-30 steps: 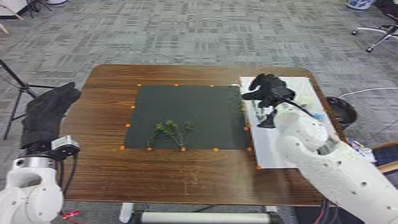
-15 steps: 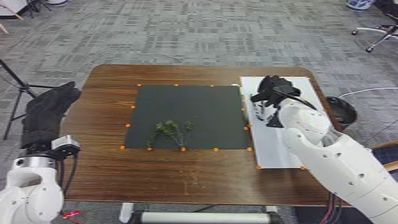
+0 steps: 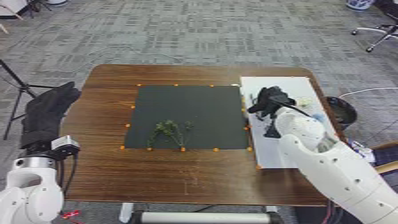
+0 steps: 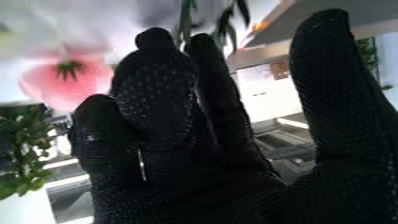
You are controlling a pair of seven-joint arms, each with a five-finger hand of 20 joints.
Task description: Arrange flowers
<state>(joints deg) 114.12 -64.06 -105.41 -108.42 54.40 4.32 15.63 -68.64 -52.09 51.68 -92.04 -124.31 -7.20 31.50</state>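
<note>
My right hand is over the white board at the table's right side. In the right wrist view the gloved right hand has relaxed fingers and a raised thumb, with nothing visible in the gap between them. Past the fingers is a pink flower, with green foliage nearby and narrow leaves by the fingertips. Green sprigs lie on the dark mat. Pale yellow blooms lie on the board beyond the right hand. My left hand stays off the table's left edge, fingers straight.
Orange markers line the mat and board. The brown table surrounds both. A black bin stands beyond the table's right edge, and a tripod stands at the left.
My right hand has shifted over the board, first slightly right, then back a little left and closer to the robot. The left hand and the sprigs on the mat have not moved.
</note>
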